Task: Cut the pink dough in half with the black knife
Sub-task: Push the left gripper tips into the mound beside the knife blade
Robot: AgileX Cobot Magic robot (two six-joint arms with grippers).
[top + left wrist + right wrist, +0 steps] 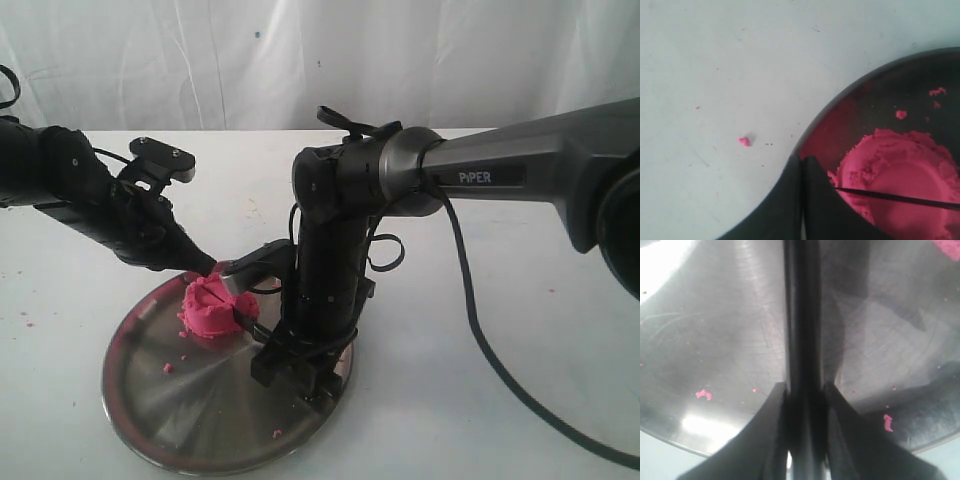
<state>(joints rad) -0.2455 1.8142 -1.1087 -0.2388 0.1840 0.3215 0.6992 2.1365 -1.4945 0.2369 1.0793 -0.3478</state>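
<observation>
**On the plate, a blade laid across soft dough**

Between the fingers of the right gripper (804, 387) the knife (802, 330) is pinched, one finger pressed against each side of the straight black bar, most likely its handle. From that grip the slim blade is carried out over the dough (900, 165). In the left wrist view the blade is seen as a thin dark line lying across the dented top. The dough sits as one pink mound on the plate (170, 410), off centre and close to the rim nearest the left gripper (801, 159). How deep the blade has sunk cannot be told. The left gripper is pressed together with nothing seen between its fingers, and its tip is set at the edge of the mound, touching it or just beside it. Pink crumbs (744, 141) are scattered on the plate and the white table (480, 420).

The dough is judged soft, grainy and light. It should be parted by a steady downward press, but it is likely to crumble and cling to the blade. The mound could also be dragged across the smooth metal unless it is steadied. The knife is judged stiff and light, though slim enough to twist in the pinch. It is best held at the handle, well back from the edge.
</observation>
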